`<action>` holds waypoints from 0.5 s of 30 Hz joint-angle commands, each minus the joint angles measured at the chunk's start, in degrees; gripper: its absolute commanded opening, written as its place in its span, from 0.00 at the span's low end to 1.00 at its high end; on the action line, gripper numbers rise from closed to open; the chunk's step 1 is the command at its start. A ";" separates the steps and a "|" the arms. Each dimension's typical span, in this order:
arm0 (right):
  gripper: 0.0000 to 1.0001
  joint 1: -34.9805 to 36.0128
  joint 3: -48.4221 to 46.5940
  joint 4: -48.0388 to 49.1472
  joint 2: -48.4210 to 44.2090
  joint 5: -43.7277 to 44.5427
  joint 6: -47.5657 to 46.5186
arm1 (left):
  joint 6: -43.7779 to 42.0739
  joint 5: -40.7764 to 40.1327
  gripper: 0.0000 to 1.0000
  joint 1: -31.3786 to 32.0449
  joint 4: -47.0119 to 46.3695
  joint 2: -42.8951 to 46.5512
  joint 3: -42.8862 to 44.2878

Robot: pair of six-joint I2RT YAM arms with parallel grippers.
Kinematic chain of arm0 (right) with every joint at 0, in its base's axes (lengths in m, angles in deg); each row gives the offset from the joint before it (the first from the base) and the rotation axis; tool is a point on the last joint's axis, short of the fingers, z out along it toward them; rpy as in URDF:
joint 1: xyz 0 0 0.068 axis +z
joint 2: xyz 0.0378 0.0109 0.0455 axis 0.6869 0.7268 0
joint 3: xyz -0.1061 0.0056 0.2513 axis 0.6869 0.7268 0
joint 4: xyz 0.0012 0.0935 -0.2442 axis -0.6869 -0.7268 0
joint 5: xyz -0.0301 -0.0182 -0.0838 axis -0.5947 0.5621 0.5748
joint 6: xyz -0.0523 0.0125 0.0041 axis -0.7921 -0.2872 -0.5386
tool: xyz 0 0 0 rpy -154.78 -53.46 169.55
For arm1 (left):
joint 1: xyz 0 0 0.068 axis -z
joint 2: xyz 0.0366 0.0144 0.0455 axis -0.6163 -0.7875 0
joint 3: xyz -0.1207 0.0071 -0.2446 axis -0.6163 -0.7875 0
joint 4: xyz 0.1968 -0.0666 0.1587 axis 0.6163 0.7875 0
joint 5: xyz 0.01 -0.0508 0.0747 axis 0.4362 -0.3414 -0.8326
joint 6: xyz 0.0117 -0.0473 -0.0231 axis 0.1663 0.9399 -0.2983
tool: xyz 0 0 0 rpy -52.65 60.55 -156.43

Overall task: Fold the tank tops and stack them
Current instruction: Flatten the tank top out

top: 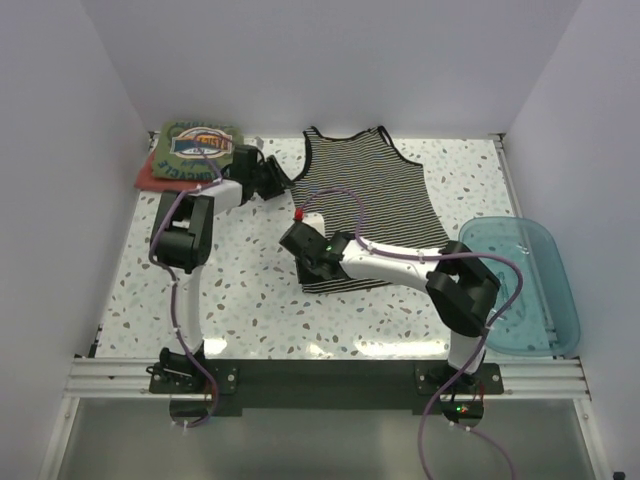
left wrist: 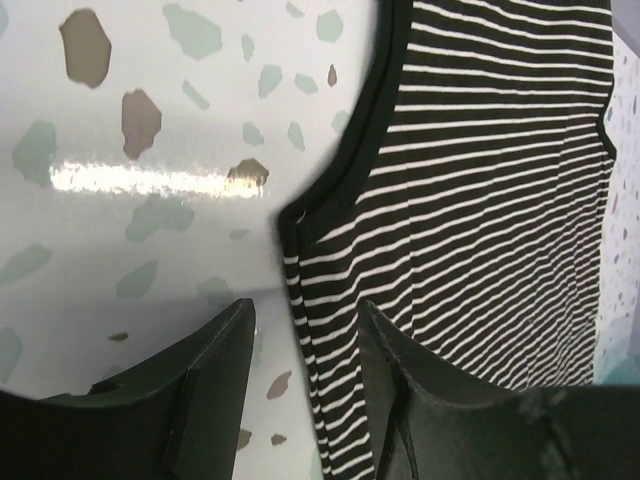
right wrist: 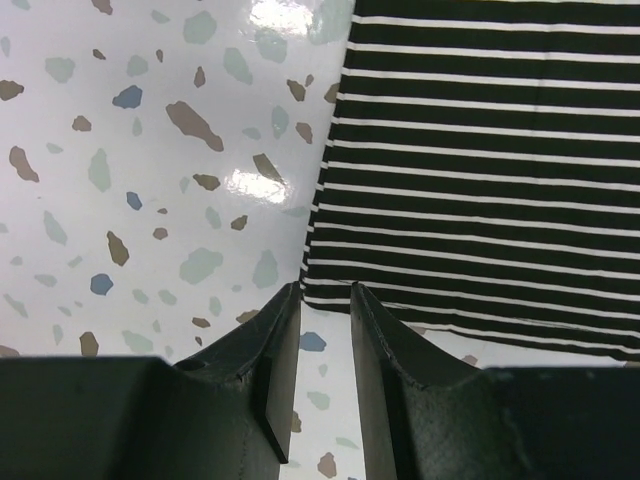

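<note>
We see the striped tank top (top: 370,190) spread flat across the middle of the tabletop (top: 250,300), with its straps toward the far wall and its hem toward the arm bases. The left jaws hang low at the top's left armhole and stand moderately apart. In the left wrist view the striped side edge of the cloth runs up between the two fingers (left wrist: 200,390), and nothing is clamped. The right jaws sit low at the near left corner of the hem, narrowed to a slim gap. Speckled tabletop shows through that gap, and the hem corner lies just at the fingertips (right wrist: 270,340) — not pinched, as far as we can see. In the far left corner an olive green top (top: 200,150) with a printed graphic lies folded on a folded red top (top: 146,178), close beside the left arm's wrist. A translucent blue basket (top: 560,300) sits at the right edge — near the striped top's right side.
</note>
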 commanded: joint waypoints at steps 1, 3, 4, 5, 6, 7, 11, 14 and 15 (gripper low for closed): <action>0.31 1.37 -4.14 -1.39 2.31 2.01 -1.01 | -4.02 -4.83 0.50 1.19 3.08 -3.24 4.87; 0.31 2.25 -4.76 -2.27 3.11 2.54 -1.28 | -4.73 -5.98 0.50 1.54 3.44 -3.95 6.37; 0.31 2.43 -4.67 -2.45 3.38 2.89 -1.28 | -4.73 -6.16 0.50 1.54 3.44 -4.48 6.46; 0.32 2.51 -4.06 -2.45 3.73 2.80 -1.10 | -4.56 -6.24 0.50 1.54 3.44 -4.74 6.63; 0.33 2.69 -3.79 -1.93 3.91 2.54 -1.01 | -4.56 -6.33 0.50 1.63 3.44 -4.92 6.81; 0.35 2.69 -3.36 -1.57 4.08 2.28 -1.01 | -4.47 -6.42 0.49 1.54 3.44 -5.27 6.81; 0.39 3.04 -3.44 -1.83 6.36 1.66 -1.10 | -4.29 -7.39 0.48 1.54 3.44 -5.45 6.63; 0.39 3.39 -3.00 -1.40 7.95 1.13 -1.10 | -4.29 -7.83 0.48 1.54 3.44 -4.84 5.85; 0.35 3.48 -2.74 -1.74 8.21 1.31 -0.93 | -4.29 -7.91 0.48 1.54 3.44 -4.66 5.75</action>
